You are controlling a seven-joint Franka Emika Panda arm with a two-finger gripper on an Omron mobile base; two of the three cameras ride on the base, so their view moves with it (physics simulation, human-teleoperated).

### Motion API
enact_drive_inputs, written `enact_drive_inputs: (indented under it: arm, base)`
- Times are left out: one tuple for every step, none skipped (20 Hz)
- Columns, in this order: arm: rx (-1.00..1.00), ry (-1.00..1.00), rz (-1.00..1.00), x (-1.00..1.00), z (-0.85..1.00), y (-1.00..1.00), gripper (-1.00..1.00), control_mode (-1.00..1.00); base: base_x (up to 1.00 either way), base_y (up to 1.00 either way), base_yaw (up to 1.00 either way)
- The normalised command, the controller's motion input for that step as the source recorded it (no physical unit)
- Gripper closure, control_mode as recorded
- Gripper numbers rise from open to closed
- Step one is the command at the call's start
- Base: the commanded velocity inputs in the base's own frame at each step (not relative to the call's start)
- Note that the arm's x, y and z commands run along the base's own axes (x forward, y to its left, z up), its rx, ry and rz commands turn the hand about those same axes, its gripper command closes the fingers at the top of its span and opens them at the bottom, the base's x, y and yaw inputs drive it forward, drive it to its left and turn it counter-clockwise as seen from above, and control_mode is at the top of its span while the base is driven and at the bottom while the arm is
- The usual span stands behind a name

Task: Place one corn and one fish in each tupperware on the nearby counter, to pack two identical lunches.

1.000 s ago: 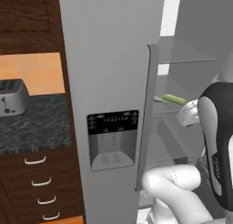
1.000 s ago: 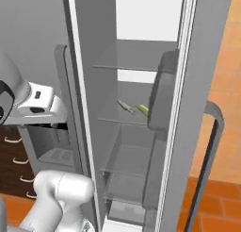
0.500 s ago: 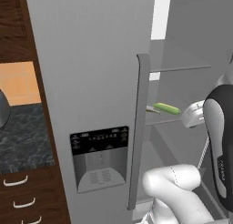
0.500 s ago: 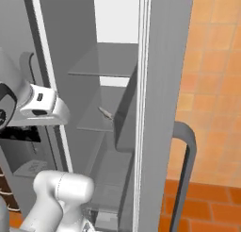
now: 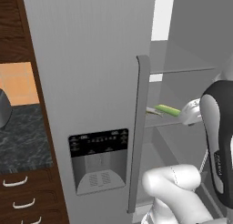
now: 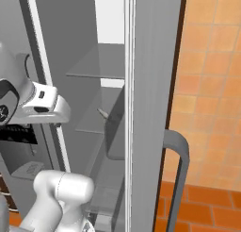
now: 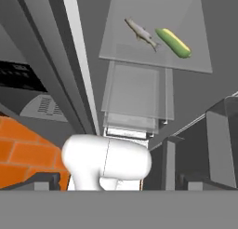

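I see my gripper [image 7: 116, 188] with its jaws spread wide, holding nothing, looking into the open fridge [image 5: 91, 73]. Beyond, on a glass shelf [image 7: 139, 42], the pale fish [image 7: 141, 33] lies just beside the green-husked corn [image 7: 173, 43], apart.

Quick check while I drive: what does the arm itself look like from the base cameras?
The arm is glossy white with rounded, tube-like links. One upper link has a black shell with a pale rim and small light lettering. In the right base view, the white wrist block carries small dark marks.
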Motion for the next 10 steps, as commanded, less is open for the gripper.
enact_drive_inputs:
  arm:
    - [0.0, 0.01, 0.0, 0.76, -0.12, -0.41, -1.0, -1.0]
    - [0.01, 0.02, 0.0, 0.7, -0.14, -0.55, -1.0, -1.0]
    - [0.03, 0.0, 0.0, 0.53, -0.12, -0.68, -1.0, -1.0]
    - [0.05, 0.0, 0.0, 0.4, -0.12, -0.76, -1.0, -1.0]
    - [0.0, 0.0, 0.0, 0.49, -0.24, -0.51, -1.0, -1.0]
    - [0.0, 0.0, 0.0, 0.69, -0.31, -0.15, -1.0, -1.0]
    - [0.0, 0.0, 0.03, 0.64, -0.26, -0.1, -1.0, -1.0]
    - [0.0, 0.0, 0.06, 0.61, -0.26, -0.22, -1.0, -1.0]
    - [0.0, 0.0, 0.08, 0.56, -0.29, -0.16, -1.0, -1.0]
    - [0.0, 0.0, 0.09, 0.49, -0.18, -0.11, -1.0, -1.0]
  base:
    - [0.0, 0.0, 0.0]
    - [0.0, 0.0, 0.0]
    - [0.0, 0.0, 0.0]
    - [0.0, 0.0, 0.0]
    - [0.0, 0.0, 0.0]
    - [0.0, 0.0, 0.0]
    - [0.0, 0.0, 0.0]
    - [0.0, 0.0, 0.0]
    - [0.0, 0.0, 0.0]
    - [0.0, 0.0, 0.0]
